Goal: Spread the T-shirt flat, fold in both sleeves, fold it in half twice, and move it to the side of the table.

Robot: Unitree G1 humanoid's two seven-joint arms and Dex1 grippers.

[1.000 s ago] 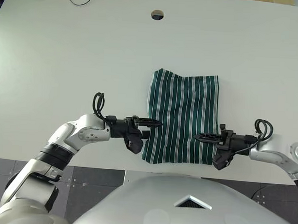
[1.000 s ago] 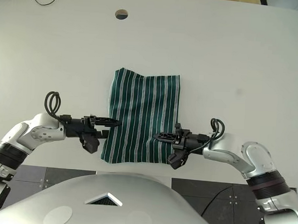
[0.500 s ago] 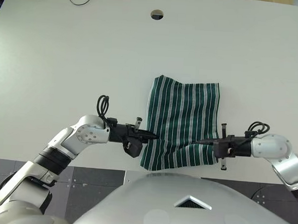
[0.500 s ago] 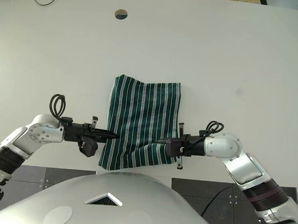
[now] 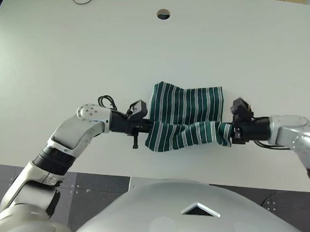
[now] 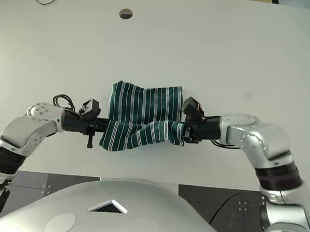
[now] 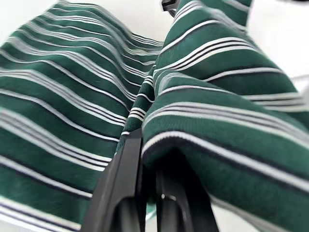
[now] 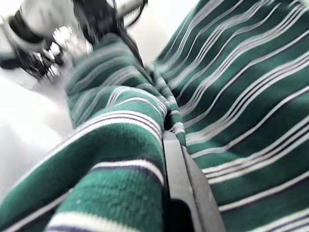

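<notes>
T-shirt (image 5: 186, 99) lengthwise, long axis front-back, near edge lifted.

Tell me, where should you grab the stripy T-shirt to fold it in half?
By its two side edges, partway up from the near corners, just as the left tool and right tool pinch the T-shirt. The cloth is limp, so holding both sides probably lets the near edge lift evenly between them.

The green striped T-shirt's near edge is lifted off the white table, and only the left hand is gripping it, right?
Not only the left. The left eye view shows the left hand and the right hand each gripping one side of the T-shirt partway up from its lifted near edge. The rest stands: that edge is up off the white table.
</notes>
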